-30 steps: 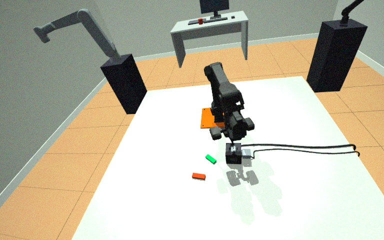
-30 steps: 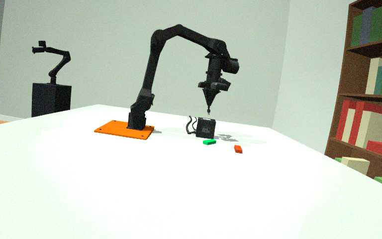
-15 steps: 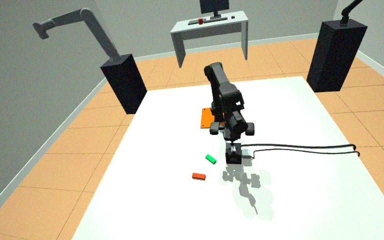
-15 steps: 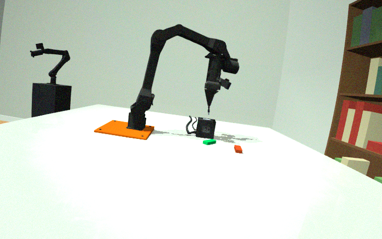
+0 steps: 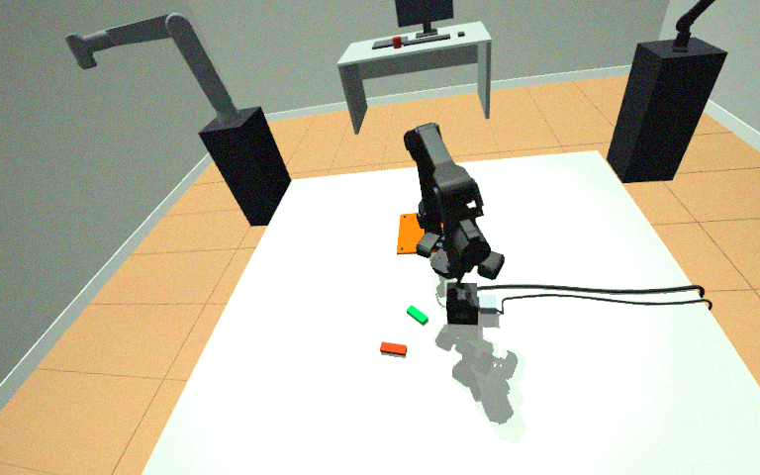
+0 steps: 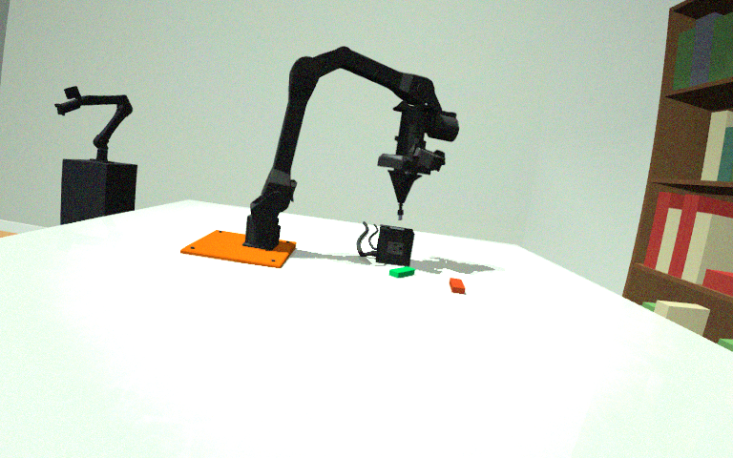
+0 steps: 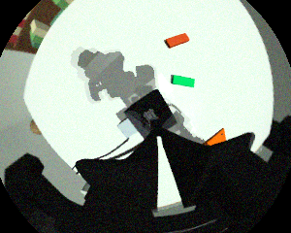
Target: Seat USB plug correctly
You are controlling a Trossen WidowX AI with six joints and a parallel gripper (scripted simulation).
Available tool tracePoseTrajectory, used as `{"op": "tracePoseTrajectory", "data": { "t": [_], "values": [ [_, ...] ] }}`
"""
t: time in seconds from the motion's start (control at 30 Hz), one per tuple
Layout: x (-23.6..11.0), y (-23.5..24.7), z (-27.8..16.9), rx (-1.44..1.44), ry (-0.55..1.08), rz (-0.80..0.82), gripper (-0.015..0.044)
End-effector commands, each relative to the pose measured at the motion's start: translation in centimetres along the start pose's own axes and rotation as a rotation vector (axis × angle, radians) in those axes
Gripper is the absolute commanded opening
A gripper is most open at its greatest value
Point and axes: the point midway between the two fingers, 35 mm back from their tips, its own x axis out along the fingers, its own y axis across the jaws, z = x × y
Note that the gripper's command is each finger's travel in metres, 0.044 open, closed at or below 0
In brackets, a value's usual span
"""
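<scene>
The black power cube (image 5: 462, 312) (image 6: 395, 249) (image 7: 155, 101) stands on the white table. My gripper (image 6: 400, 205) (image 7: 157, 132) is shut on the USB plug (image 6: 400, 216), pointing down above the cube. In the exterior view the plug's light metal tip shows a small gap above the cube's top, so it is out of the socket. The arm hangs close over the cube's back edge in the top view. The socket's details and which way round the plug faces are too small and dark to tell.
A pale block (image 5: 488, 303) (image 7: 127, 128) sits at the cube's side, with dark cables (image 5: 578, 289) running right. A green block (image 5: 417, 315) (image 6: 402, 272) (image 7: 182, 81) and a red block (image 5: 393, 348) (image 6: 456, 285) (image 7: 177, 40) lie nearby. The arm's base stands on an orange plate (image 5: 409, 235) (image 6: 217, 249).
</scene>
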Motion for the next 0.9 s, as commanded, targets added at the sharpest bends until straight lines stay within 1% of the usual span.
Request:
{"op": "tracePoseTrajectory", "data": {
  "t": [0.0,0.87],
  "values": [
    [0.00,0.00,0.01,0.112,-0.001,0.000,0.0000],
    [0.01,0.00,0.01,0.792,0.000,0.000,0.0000]
  ]
}}
